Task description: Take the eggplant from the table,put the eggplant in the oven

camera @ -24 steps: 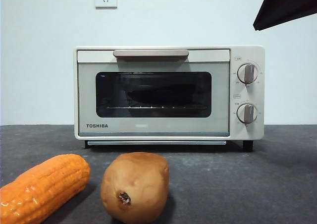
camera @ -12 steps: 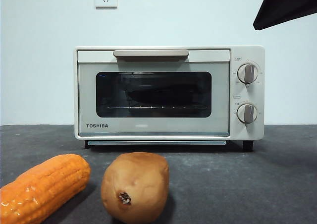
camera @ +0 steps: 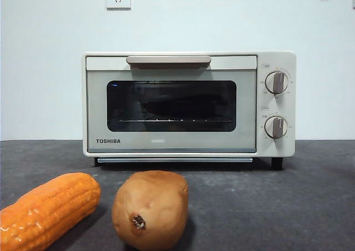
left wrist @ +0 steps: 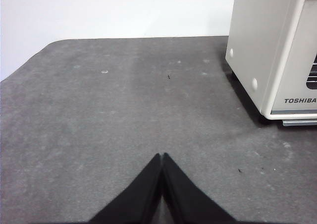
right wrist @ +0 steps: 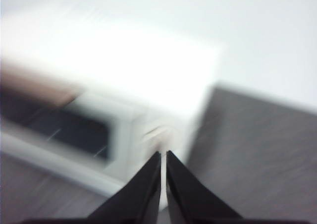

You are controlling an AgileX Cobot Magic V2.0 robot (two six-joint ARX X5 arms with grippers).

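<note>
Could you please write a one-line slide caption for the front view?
Closed oven with the eggplant dimly visible inside; corn cob and pear on the table.

Left tool hangs low with its jaws pressed together, empty; right tool is raised high, its jaws nearly touching, its view blurred
</note>
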